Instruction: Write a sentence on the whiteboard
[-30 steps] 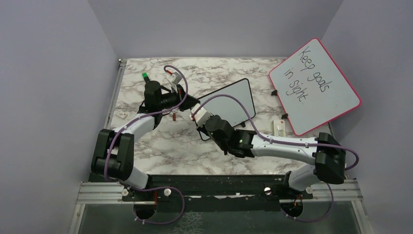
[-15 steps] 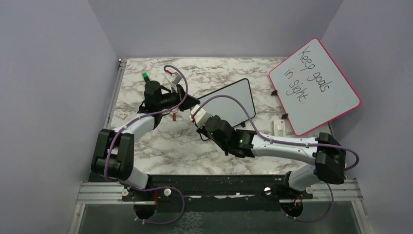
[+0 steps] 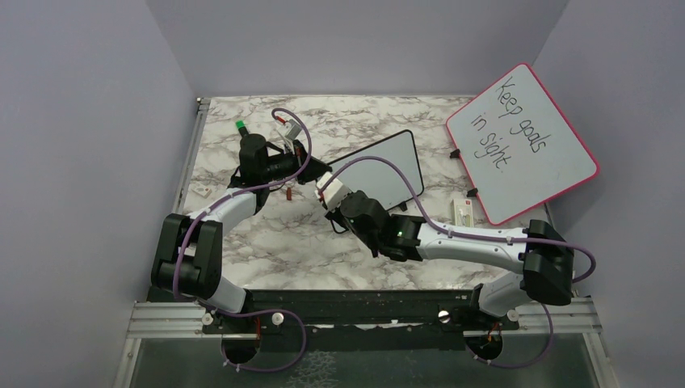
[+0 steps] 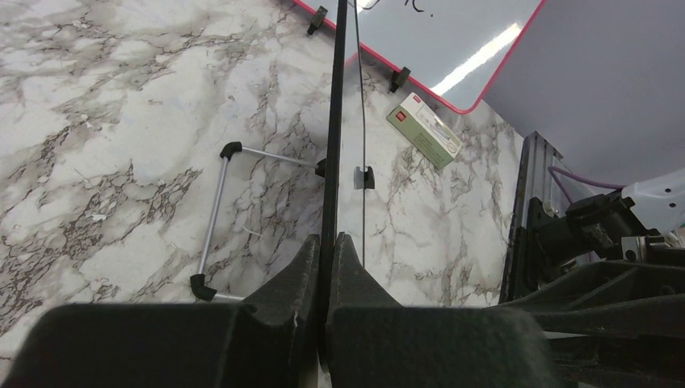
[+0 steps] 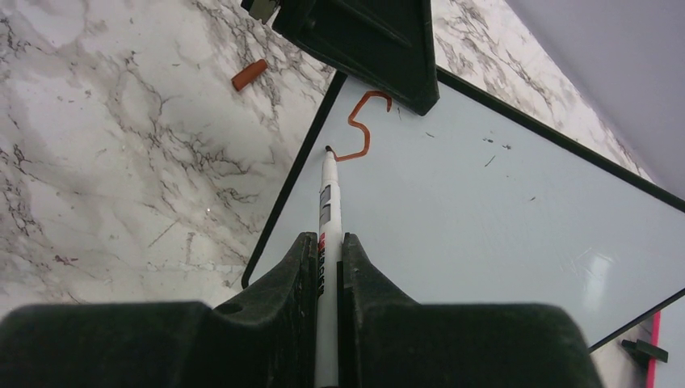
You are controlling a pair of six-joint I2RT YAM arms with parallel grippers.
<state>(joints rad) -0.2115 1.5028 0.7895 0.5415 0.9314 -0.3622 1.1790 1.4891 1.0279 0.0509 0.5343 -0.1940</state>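
The small black-framed whiteboard (image 3: 380,166) lies tilted on the marble table, its white face (image 5: 501,210) filling the right wrist view. My left gripper (image 4: 329,238) is shut on the board's far edge by its left corner, seen edge-on as a black line. My right gripper (image 5: 327,238) is shut on a white marker (image 5: 327,194) whose tip touches the board near its corner. Of the sentence, only one reddish-orange S-shaped stroke (image 5: 363,121) shows, just below the left gripper's fingers (image 5: 380,48). From above, both grippers meet at the board's left end (image 3: 323,182).
The pink-framed board (image 3: 521,141) with black handwriting leans at the back right. A small green-and-white box (image 3: 464,212) lies in front of it. The orange marker cap (image 5: 249,74) rests on the table left of the board. A metal wire stand (image 4: 218,202) lies behind the board.
My right wrist has crept slightly over the board's corner with the marker. The left arm and the board have stayed still.
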